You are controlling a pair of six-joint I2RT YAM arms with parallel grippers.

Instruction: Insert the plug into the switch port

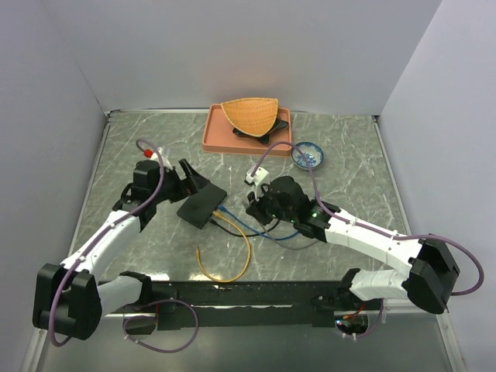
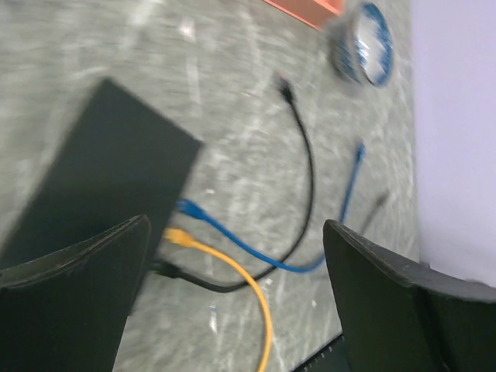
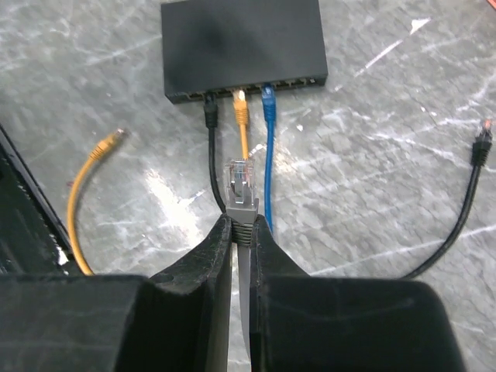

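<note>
The black switch (image 3: 240, 46) lies flat with its sockets facing my right gripper; it also shows in the top view (image 1: 203, 205) and the left wrist view (image 2: 101, 178). A black plug (image 3: 209, 116), a yellow plug (image 3: 241, 108) and a blue plug (image 3: 268, 105) sit in its sockets. My right gripper (image 3: 242, 225) is shut on a grey plug (image 3: 241, 186), clear tip pointing at the sockets, a short way off. My left gripper (image 2: 236, 225) is open and empty at the switch's far-left end (image 1: 194, 180).
Loose cable ends lie on the marble table: a yellow one (image 3: 108, 143) and a black one (image 3: 482, 143). A pink tray (image 1: 221, 136) with a wicker basket (image 1: 249, 114) stands at the back. A blue bowl (image 1: 309, 155) sits beside it.
</note>
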